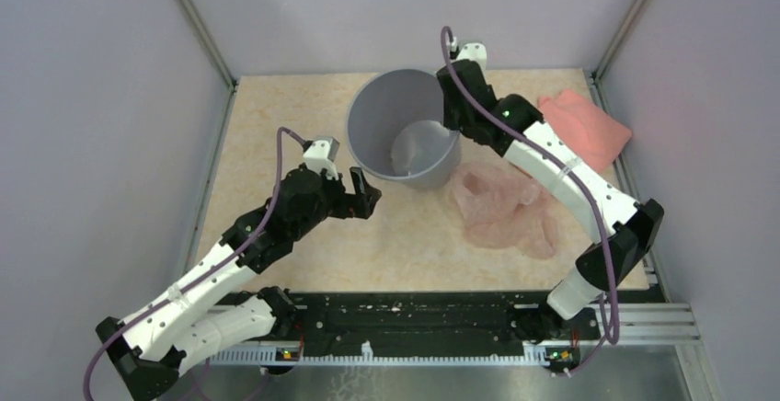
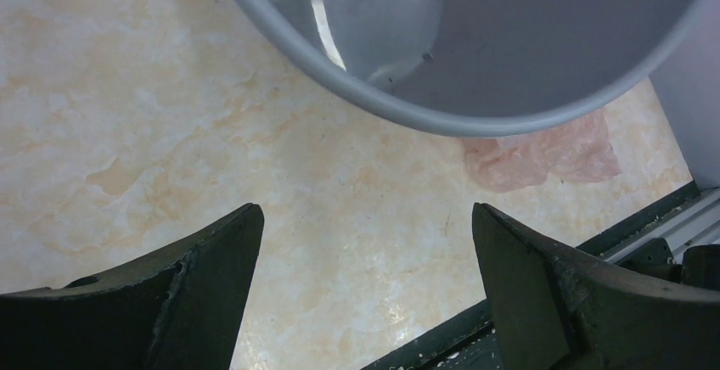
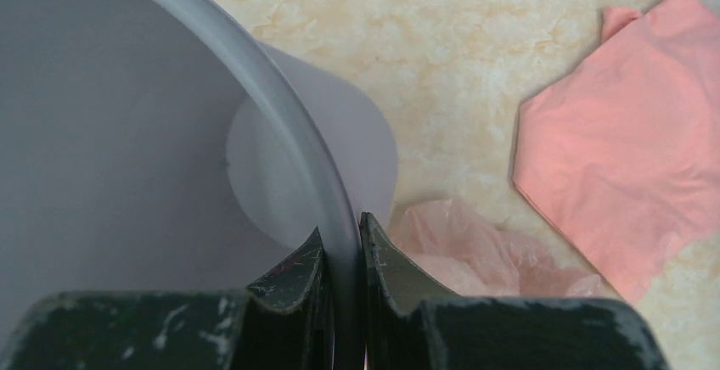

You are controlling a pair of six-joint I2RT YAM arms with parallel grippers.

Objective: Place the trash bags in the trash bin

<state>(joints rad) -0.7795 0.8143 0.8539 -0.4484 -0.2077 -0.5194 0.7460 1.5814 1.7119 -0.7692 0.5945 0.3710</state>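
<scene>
The grey round trash bin (image 1: 405, 125) stands tilted at the table's back middle, its mouth towards the camera. My right gripper (image 1: 453, 111) is shut on the bin's right rim (image 3: 340, 217), one finger inside the wall and one outside. The crinkly pale pink trash bag (image 1: 504, 208) lies flat on the table to the right of the bin, under my right arm; it also shows in the right wrist view (image 3: 475, 255) and the left wrist view (image 2: 543, 154). My left gripper (image 1: 363, 194) is open and empty, just front left of the bin (image 2: 475, 47).
An opaque salmon-pink folded bundle (image 1: 587, 127) lies at the back right by the wall, also in the right wrist view (image 3: 628, 149). A black rail (image 1: 414, 314) runs along the table's near edge. Grey walls enclose the left, back and right.
</scene>
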